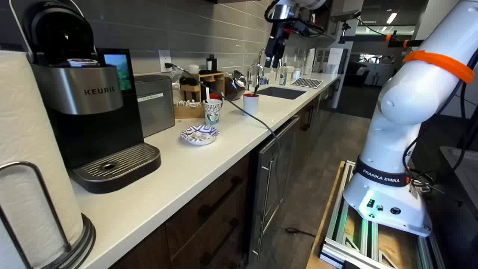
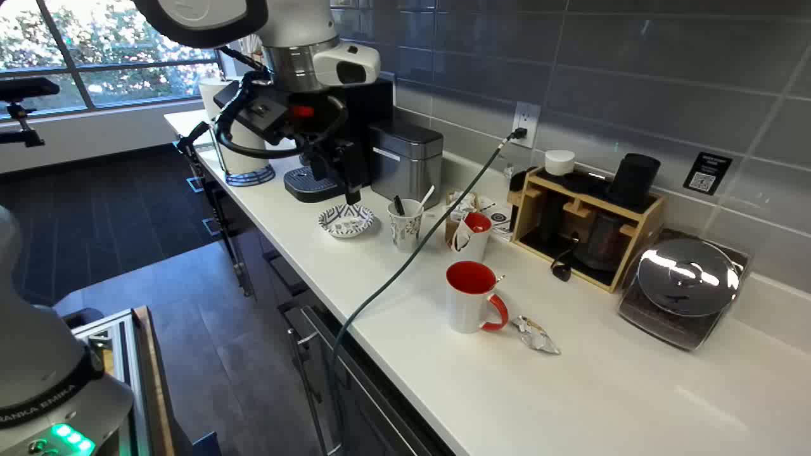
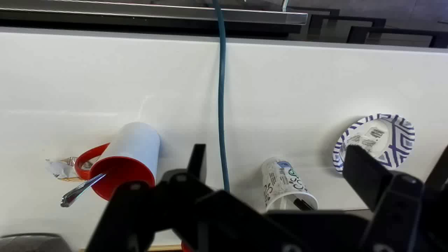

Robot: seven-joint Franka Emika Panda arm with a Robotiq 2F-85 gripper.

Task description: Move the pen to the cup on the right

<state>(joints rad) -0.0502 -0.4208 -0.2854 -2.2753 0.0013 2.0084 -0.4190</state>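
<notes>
A black pen (image 2: 398,205) stands in a patterned paper cup (image 2: 405,229) with a white stick beside it. In the wrist view the pen's black end (image 3: 303,204) shows inside the paper cup (image 3: 283,178). A white mug with red inside and red handle (image 2: 466,304) holds a metal spoon (image 3: 78,192); the mug also shows in an exterior view (image 1: 251,104). A similar red-lined mug (image 2: 475,237) stands behind, near the wooden rack. My gripper (image 1: 272,63) is open and empty above the counter. In the wrist view its fingers (image 3: 281,166) are wide apart, with the paper cup seen between them.
A cable (image 2: 405,266) runs from the wall outlet across the counter between paper cup and front mug. A patterned bowl (image 2: 346,221) holds small packets. A coffee machine (image 1: 93,108), metal bin (image 2: 408,155), wooden rack (image 2: 589,221) and wrapper (image 2: 536,335) stand around.
</notes>
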